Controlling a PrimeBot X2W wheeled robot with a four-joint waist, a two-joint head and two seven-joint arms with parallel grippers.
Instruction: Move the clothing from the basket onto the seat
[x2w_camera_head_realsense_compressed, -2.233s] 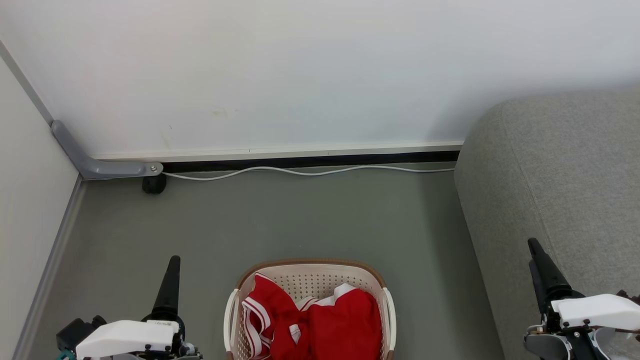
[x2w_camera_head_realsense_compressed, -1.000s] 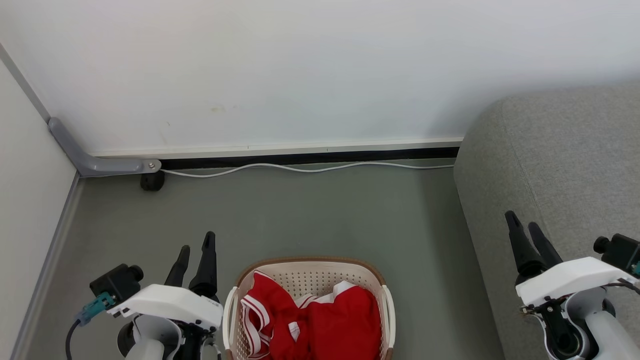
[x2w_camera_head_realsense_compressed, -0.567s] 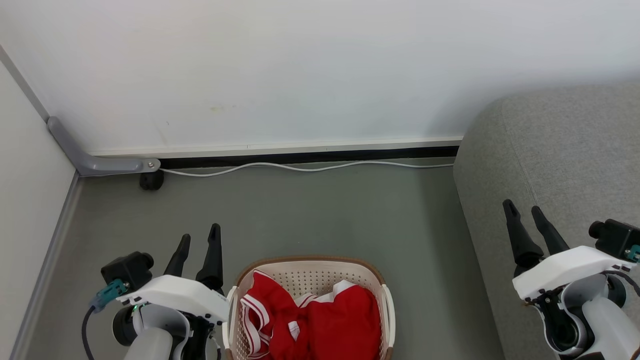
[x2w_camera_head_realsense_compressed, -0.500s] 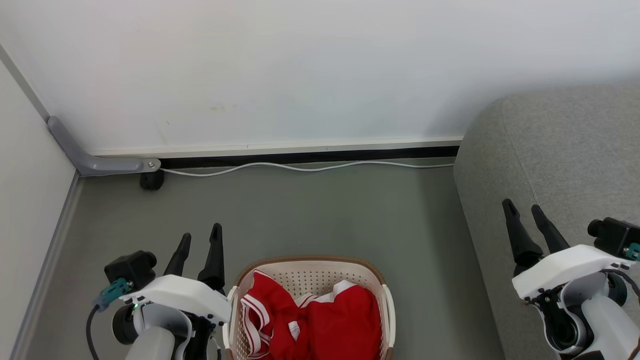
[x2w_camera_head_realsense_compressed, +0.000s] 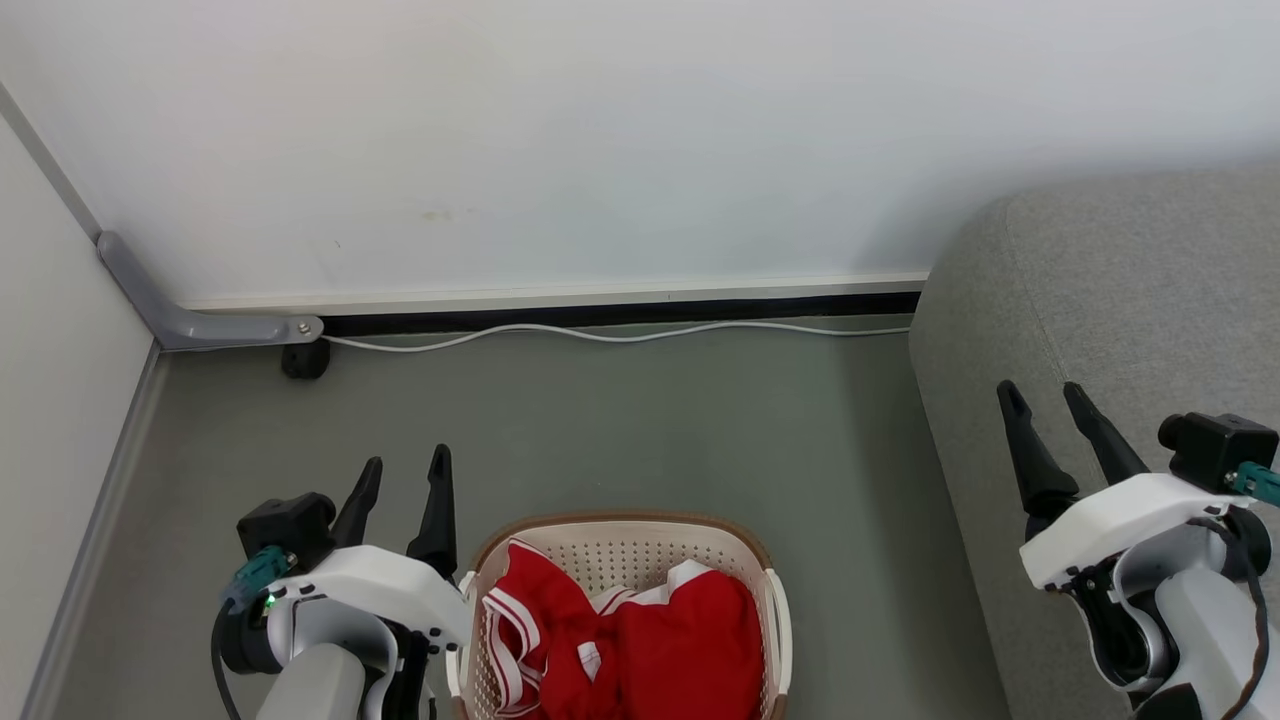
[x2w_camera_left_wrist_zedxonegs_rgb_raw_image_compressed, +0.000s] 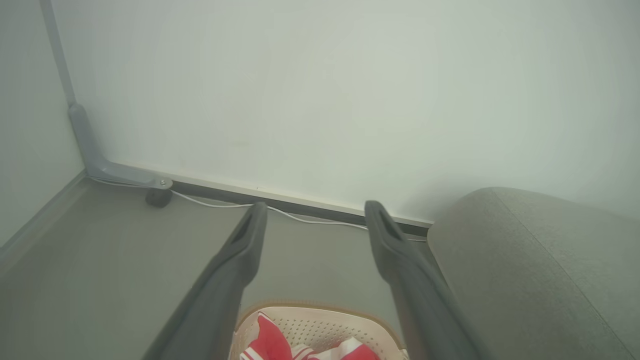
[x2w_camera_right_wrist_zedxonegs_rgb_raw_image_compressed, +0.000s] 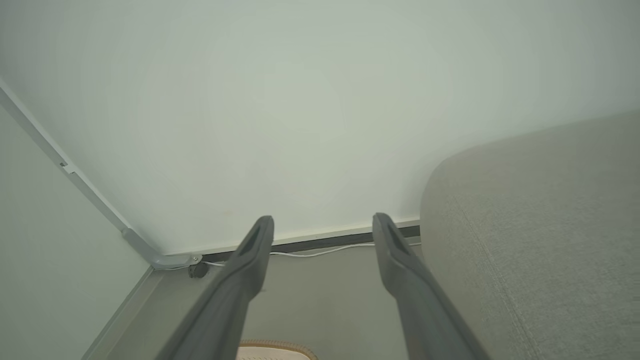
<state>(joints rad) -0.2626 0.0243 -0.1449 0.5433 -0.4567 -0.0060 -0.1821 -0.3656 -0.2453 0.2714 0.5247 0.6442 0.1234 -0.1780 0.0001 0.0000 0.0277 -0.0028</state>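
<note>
Red clothing (x2w_camera_head_realsense_compressed: 640, 640) with white trim lies crumpled in the cream basket (x2w_camera_head_realsense_compressed: 620, 528) at the bottom middle of the head view; the left wrist view catches the clothing (x2w_camera_left_wrist_zedxonegs_rgb_raw_image_compressed: 272, 345) and the basket's rim (x2w_camera_left_wrist_zedxonegs_rgb_raw_image_compressed: 310, 306) at its bottom edge. The grey seat (x2w_camera_head_realsense_compressed: 1130, 320) fills the right side, also seen as the seat (x2w_camera_left_wrist_zedxonegs_rgb_raw_image_compressed: 540, 270) and the seat (x2w_camera_right_wrist_zedxonegs_rgb_raw_image_compressed: 550, 235). My left gripper (x2w_camera_head_realsense_compressed: 405, 467) is open just left of the basket, above the floor. My right gripper (x2w_camera_head_realsense_compressed: 1042, 392) is open over the seat's left edge. Neither holds anything.
A white wall runs across the back with a white cable (x2w_camera_head_realsense_compressed: 600, 338) along its base. A grey bracket (x2w_camera_head_realsense_compressed: 200, 325) and a small black caster (x2w_camera_head_realsense_compressed: 305, 362) sit in the left corner. Grey floor (x2w_camera_head_realsense_compressed: 620, 430) stretches between basket and wall.
Both arms have risen and come forward, and both grippers have turned so that two spread fingers show on each. The left one has drawn closer to the basket. Clothing and basket have not moved.
</note>
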